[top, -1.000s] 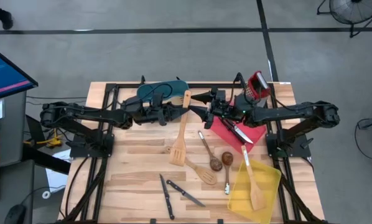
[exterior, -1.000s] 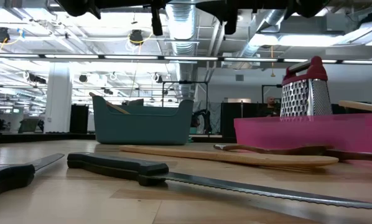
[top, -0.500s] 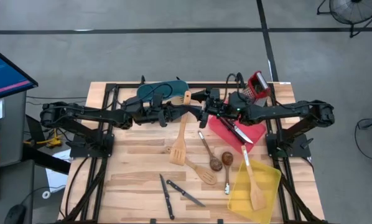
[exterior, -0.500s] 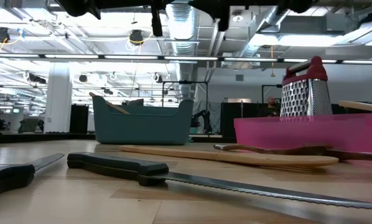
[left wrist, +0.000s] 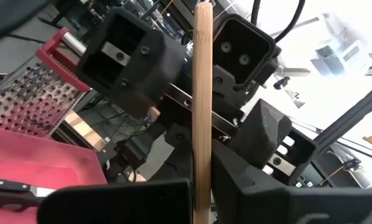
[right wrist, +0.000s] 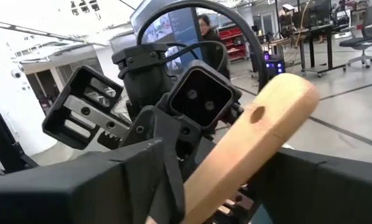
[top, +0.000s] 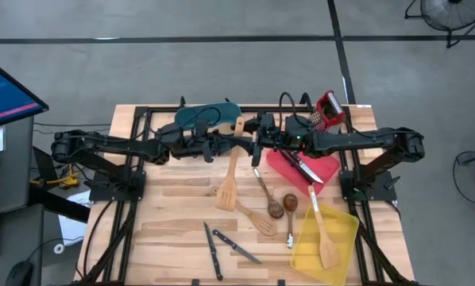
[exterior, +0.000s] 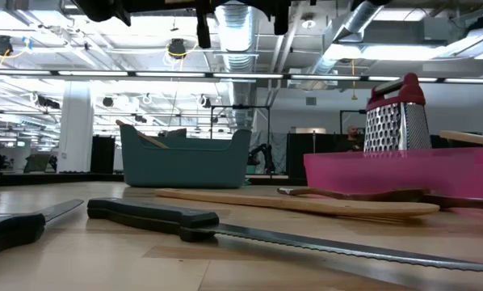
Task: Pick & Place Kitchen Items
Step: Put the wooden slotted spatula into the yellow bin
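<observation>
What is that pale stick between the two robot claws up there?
It is the handle of a wooden slotted turner. In the high view it stands between the left gripper and the right gripper; the left one is shut on it.

A teal bin (top: 206, 116) is set at the far edge of the wooden surface (top: 174, 214), a red bin (top: 326, 169) to its right. A steel grater (top: 328, 110) with red trim is seen beside the red bin — a yellow bin (top: 342, 246) lies nearer.
</observation>
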Action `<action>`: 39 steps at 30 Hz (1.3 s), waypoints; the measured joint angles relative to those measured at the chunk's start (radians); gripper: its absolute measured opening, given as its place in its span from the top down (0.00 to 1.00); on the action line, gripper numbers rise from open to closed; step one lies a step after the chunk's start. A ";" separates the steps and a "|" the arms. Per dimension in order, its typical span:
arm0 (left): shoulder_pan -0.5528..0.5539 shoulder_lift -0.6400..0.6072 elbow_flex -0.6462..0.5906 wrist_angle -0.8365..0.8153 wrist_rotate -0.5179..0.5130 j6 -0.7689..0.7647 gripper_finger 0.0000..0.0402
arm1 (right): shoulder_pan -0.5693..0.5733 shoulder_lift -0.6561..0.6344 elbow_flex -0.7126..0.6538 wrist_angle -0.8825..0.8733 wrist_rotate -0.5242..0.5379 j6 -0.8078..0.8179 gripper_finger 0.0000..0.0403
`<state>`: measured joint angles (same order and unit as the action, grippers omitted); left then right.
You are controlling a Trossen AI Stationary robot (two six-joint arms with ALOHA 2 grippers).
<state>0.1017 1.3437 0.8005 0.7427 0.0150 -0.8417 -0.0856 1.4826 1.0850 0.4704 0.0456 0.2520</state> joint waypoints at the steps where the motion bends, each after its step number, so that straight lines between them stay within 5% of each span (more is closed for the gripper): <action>1: 0.000 0.000 0.000 0.002 0.000 0.000 0.98 | 0.000 0.000 0.003 0.000 0.000 0.000 0.48; 12: -0.004 0.000 0.001 0.002 0.011 0.070 0.98 | -0.003 -0.010 0.005 0.001 -0.039 0.018 0.87; 25: -0.004 0.002 0.002 -0.006 0.030 0.103 0.91 | 0.000 -0.035 0.004 -0.025 -0.058 -0.022 0.91; 31: -0.003 0.000 0.000 -0.007 0.074 0.111 0.73 | -0.002 -0.145 0.006 -0.109 -0.069 -0.042 0.92; 39: 0.010 0.000 0.000 -0.003 0.122 0.119 0.49 | 0.018 -0.323 0.005 -0.459 0.004 -0.106 0.92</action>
<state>0.1121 1.3434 0.8005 0.7393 0.1371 -0.7231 -0.0673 1.1598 1.0898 0.0113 0.0500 0.1458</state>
